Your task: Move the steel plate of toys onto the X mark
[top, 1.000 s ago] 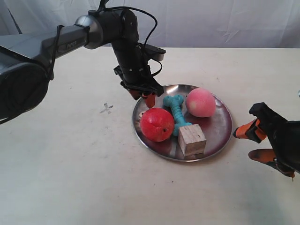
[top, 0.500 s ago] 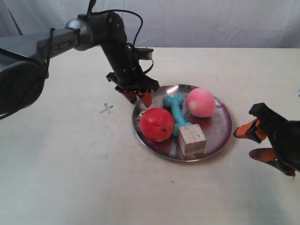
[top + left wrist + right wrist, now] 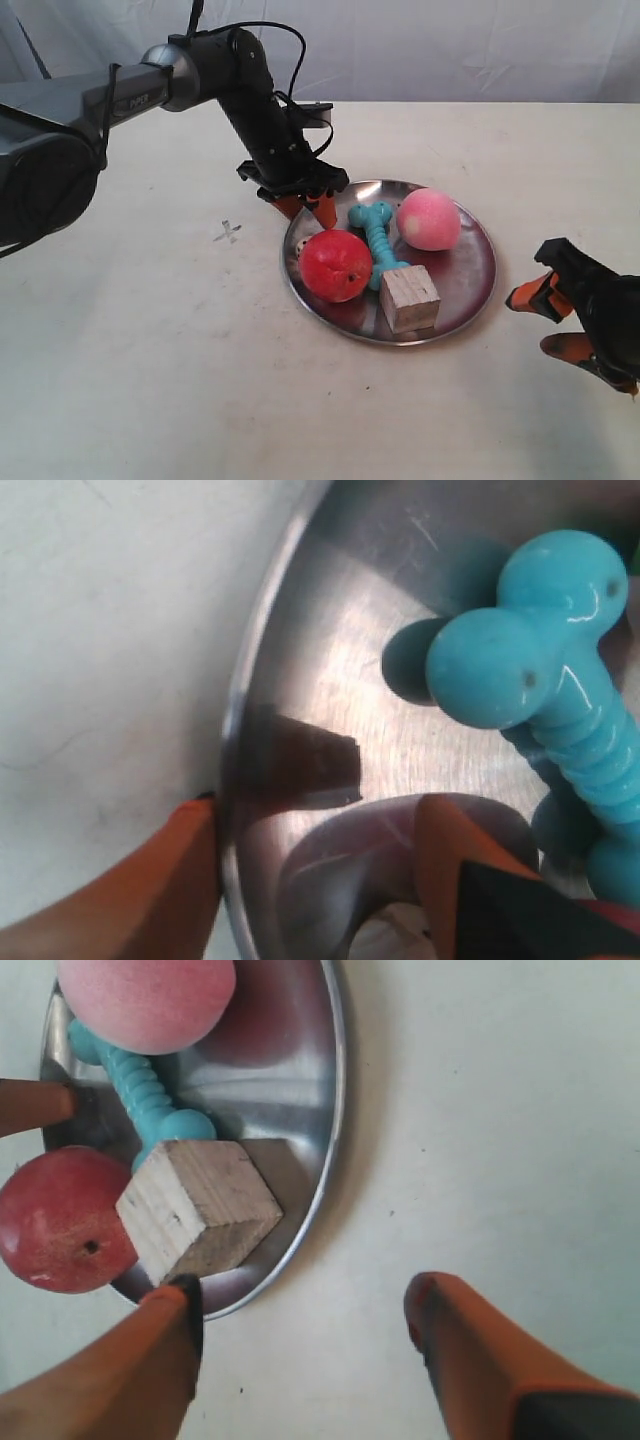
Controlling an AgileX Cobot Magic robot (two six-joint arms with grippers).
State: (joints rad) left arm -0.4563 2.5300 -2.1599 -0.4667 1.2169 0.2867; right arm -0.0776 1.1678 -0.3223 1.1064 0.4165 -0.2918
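Exterior and wrist views of the steel plate (image 3: pixel 460 275) on the pale surface (image 3: pixel 150 350). The plate lies to the right of the X mark (image 3: pixel 228 232) in the exterior view, near it but not on it; the mark is uncovered.

The plate's toys include a red ball (image 3: pixel 335 265) at the side nearest the mark, a turquoise bone (image 3: pixel 378 243) beside it, a pink peach (image 3: pixel 428 218) at the far side, and a wooden cube (image 3: pixel 409 297) at the near rim, touching the bone's end.

The left pincer (image 3: pixel 305 212) is open and straddles the plate's rim close to the bone's knobbed end. In the left wrist view one orange finger (image 3: pixel 150 890) sits outside on the surface, just against the rim, and the other (image 3: pixel 450 860) stands over the plate's floor; neither is clamped on the metal.

The right pincer (image 3: pixel 545 322) is wide open and holds nothing, just beside the plate's opposite rim, apart from it.
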